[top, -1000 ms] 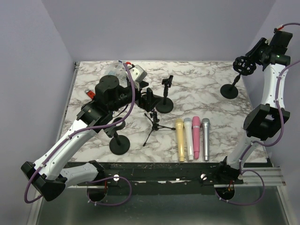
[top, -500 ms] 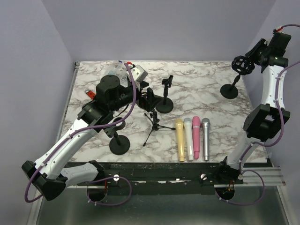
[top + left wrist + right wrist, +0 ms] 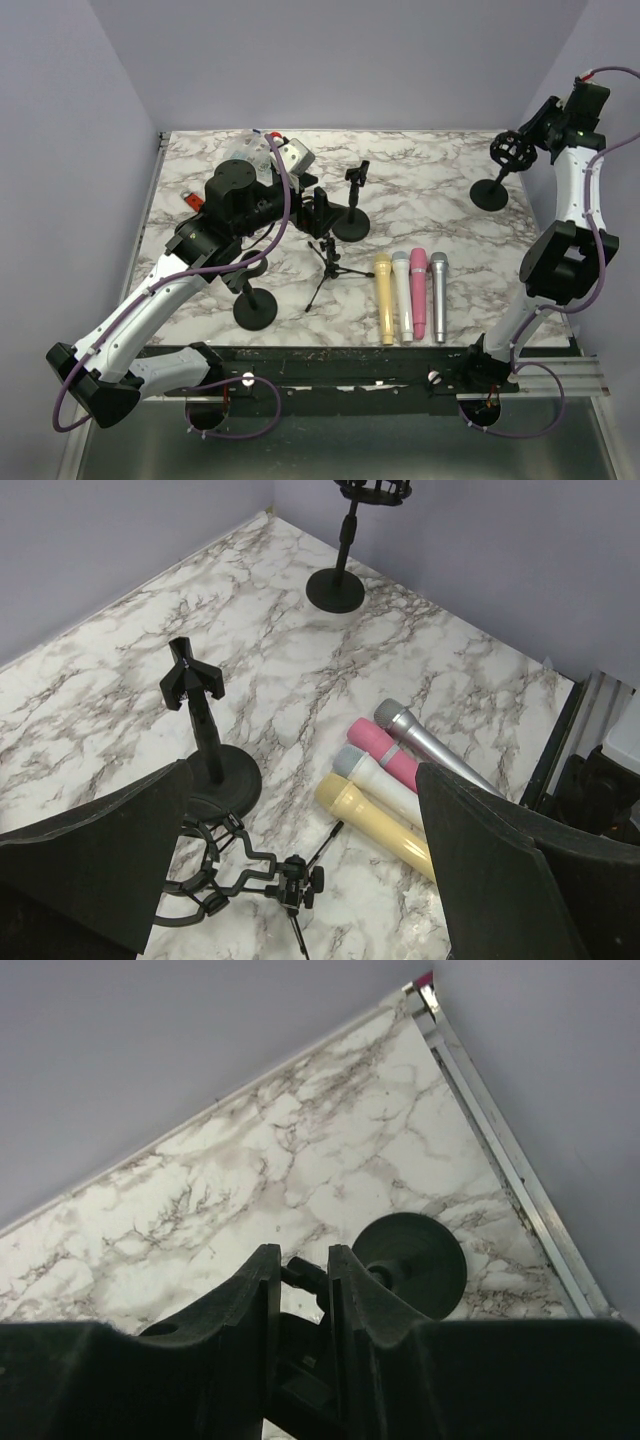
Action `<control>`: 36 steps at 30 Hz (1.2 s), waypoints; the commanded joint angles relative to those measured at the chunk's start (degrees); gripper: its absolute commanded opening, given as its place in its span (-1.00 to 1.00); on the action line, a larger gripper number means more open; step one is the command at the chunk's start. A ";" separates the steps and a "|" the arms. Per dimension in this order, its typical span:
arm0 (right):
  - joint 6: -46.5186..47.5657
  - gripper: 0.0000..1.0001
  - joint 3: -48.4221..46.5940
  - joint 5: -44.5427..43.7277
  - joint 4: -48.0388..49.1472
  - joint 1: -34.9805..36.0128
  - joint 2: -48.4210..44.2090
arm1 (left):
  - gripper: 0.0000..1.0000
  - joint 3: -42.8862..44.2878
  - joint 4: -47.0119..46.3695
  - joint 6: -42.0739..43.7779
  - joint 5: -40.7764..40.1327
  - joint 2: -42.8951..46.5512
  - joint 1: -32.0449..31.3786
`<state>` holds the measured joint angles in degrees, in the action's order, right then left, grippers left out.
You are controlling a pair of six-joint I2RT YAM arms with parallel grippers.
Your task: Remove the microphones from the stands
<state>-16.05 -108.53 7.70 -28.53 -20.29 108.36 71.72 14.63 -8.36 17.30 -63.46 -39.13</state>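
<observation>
Right fingers [image 3: 252, 1305] pinched narrow on the shock mount [image 3: 508, 150] of the far-right stand [image 3: 490, 193]. Left fingers [image 3: 100, 860] spread wide, gripping nothing, above the mid tabletop [image 3: 430, 170]. 4 microphones [image 3: 418, 292] lie side by side on the tabletop near the front edge.

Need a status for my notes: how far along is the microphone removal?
Done, apparently: four microphones lie side by side on the table, and no stand in view holds one. In hand: the right gripper is shut on the shock mount of the far-right stand; the left gripper hangs open over the middle stand. Left: nothing obvious; whether that mount hides a microphone I cannot tell.
</observation>
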 commanded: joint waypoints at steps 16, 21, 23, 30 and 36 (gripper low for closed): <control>0.79 -0.40 10.94 -1.24 -9.11 -0.58 6.97 | 0.97 -0.44 -0.78 0.36 0.55 0.51 -0.73; 0.35 -0.40 15.09 -2.63 -6.26 -0.54 5.47 | 0.97 -0.37 -0.78 0.32 0.60 0.62 -0.74; 0.37 -0.40 14.03 -1.82 -6.30 -0.54 6.06 | 0.97 -0.27 -0.74 0.36 0.59 0.70 -0.71; -0.50 -0.33 4.38 0.37 -10.46 -0.27 7.34 | 0.97 -0.27 -0.73 0.33 0.41 0.62 -0.77; -1.77 0.12 0.24 -2.89 -11.15 0.61 2.70 | 0.97 -0.26 -0.64 0.36 0.46 0.65 -0.79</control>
<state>-17.85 -106.21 8.36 -30.48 -20.10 112.27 71.72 14.63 -8.38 17.32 -63.44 -39.51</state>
